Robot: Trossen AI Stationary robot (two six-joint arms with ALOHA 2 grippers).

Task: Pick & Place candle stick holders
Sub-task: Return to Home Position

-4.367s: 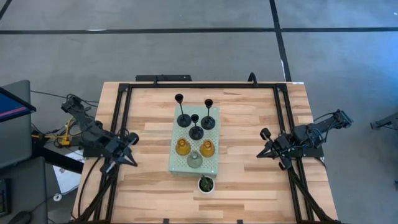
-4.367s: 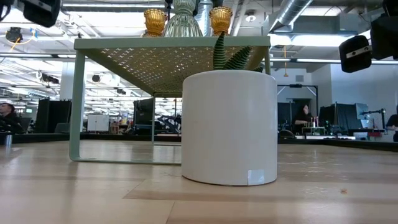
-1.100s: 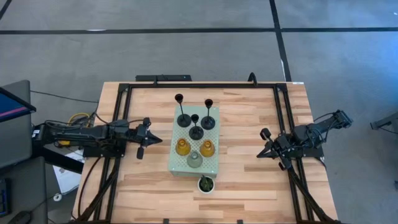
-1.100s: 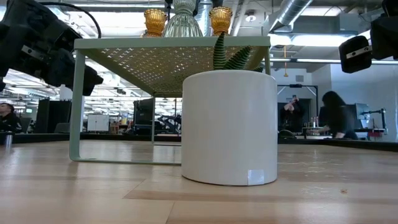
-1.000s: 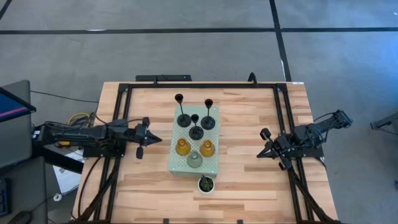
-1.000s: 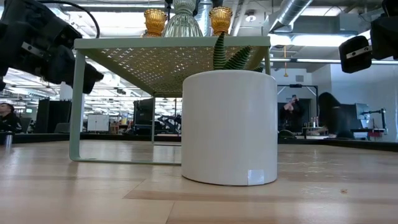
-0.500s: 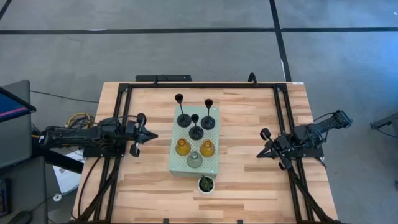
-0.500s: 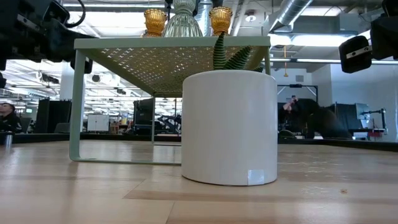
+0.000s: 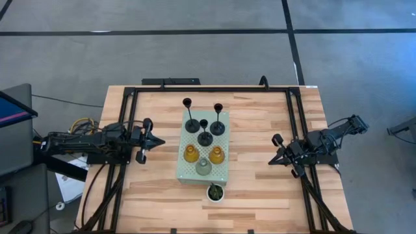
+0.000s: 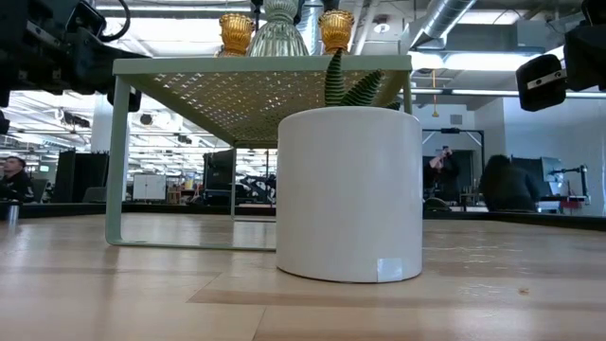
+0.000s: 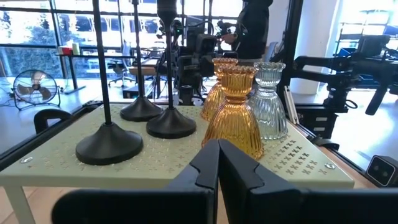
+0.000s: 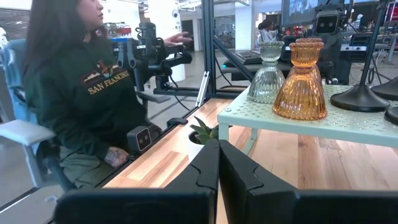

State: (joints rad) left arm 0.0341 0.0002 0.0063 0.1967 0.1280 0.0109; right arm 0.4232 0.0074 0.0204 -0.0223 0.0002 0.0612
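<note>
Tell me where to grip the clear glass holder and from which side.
Take the clear glass holder at its narrow neck, just under the cup; the ribbed skirt below flares wide. It stands upright at the shelf's edge nearest the plant, with the amber holders close behind, so coming from above or the plant side looks safest.

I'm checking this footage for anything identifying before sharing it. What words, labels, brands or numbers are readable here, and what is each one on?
"SAN FRANCI...": on the chest of the seated person's dark sweatshirt, right wrist view; the end of the word is lost in a fold.
Small label low on the white pot, low view: too small to read.
No other text can be read in any view.
</note>
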